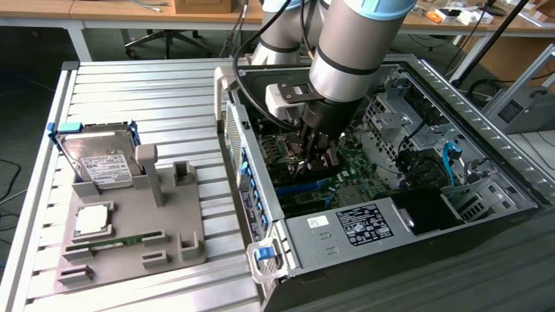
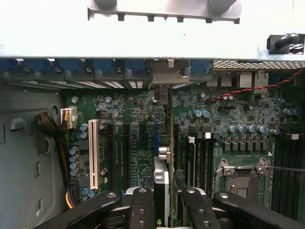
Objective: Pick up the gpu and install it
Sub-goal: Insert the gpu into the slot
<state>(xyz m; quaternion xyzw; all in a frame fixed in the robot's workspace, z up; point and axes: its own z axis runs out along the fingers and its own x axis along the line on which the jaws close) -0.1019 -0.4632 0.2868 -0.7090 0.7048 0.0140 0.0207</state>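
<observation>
My gripper (image 1: 310, 155) reaches down into the open computer case (image 1: 485, 117), just over the green motherboard (image 1: 357, 174). It is shut on the gpu (image 1: 301, 168), a thin dark card held upright on its edge between the fingers. In the wrist view the gpu (image 2: 161, 183) runs edge-on away from my gripper (image 2: 167, 202) towards the case's rear wall. Its silvery bracket end (image 2: 164, 78) sits against the rear slot openings. The card's lower edge lies along the expansion slots of the motherboard (image 2: 128, 119); whether it is seated I cannot tell.
On the slatted table at the exterior view's left, a grey fixture (image 1: 173, 227) holds a silver hard drive (image 1: 104, 159), a processor (image 1: 93, 221) and a green memory stick (image 1: 113, 244). Inside the case are a labelled power supply (image 1: 368, 224), a blue cable (image 1: 448, 159), a white slot (image 2: 93, 152) and a processor socket (image 2: 243, 179).
</observation>
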